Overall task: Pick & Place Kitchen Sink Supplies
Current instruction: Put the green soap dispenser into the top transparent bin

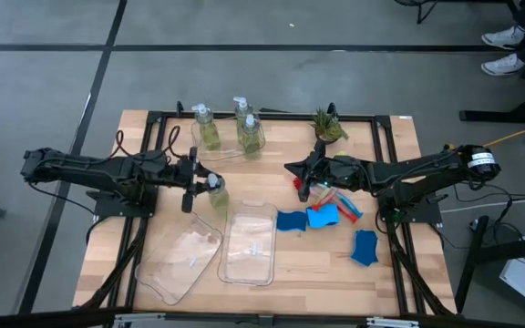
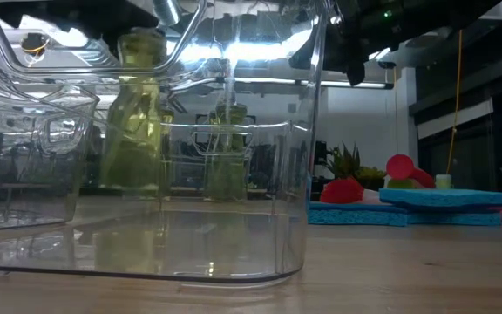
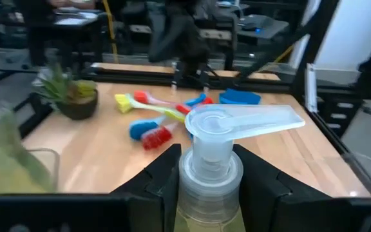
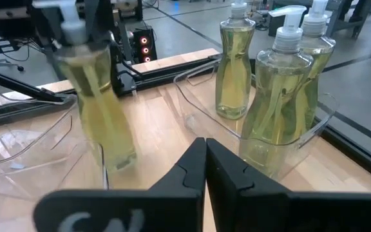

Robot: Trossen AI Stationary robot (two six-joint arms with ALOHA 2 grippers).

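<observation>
Fingers of the left gripper are clamped on the neck of a pump bottle of yellow-green liquid, held upright just beside the clear trays near the table middle. Three more pump bottles stand in a clear tray at the far edge. The right gripper (fingers pressed together, holding nothing) hovers over the brushes and blue sponge pieces, near the potted plant.

Robotics lab: framed wooden test table
</observation>
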